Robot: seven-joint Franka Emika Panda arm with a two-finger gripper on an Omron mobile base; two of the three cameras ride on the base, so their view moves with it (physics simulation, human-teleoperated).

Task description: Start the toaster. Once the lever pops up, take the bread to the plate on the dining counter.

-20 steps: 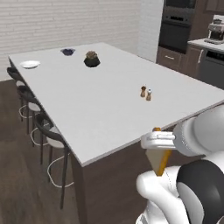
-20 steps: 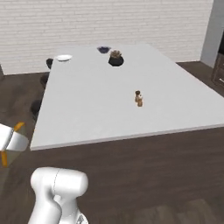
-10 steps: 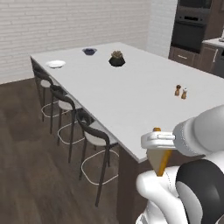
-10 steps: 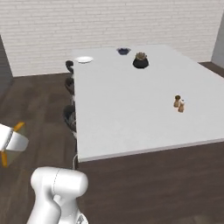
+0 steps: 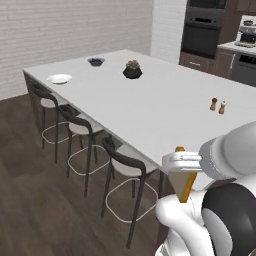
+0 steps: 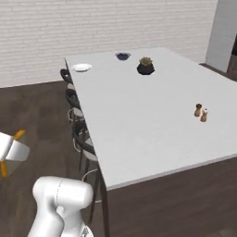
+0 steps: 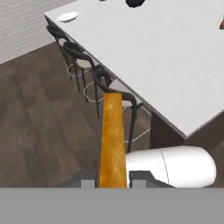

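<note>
Tool (image 7: 113, 180) clamped on the bread (image 7: 112, 140), slice edge-on between the tips, carried low off the near corner of the tabletop (image 5: 150, 107). Plate (image 5: 59, 78) sits at the far left corner, well apart. Risk, as I judge it: thin grip slips in transit, or the arm clips a stool (image 5: 125, 165). Off-white top, dark wood floor, white brick wall behind.

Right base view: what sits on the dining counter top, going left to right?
Plate → small dark bowl → potted plant → brown pepper shaker → pale salt shaker, all on the dining counter.
</note>
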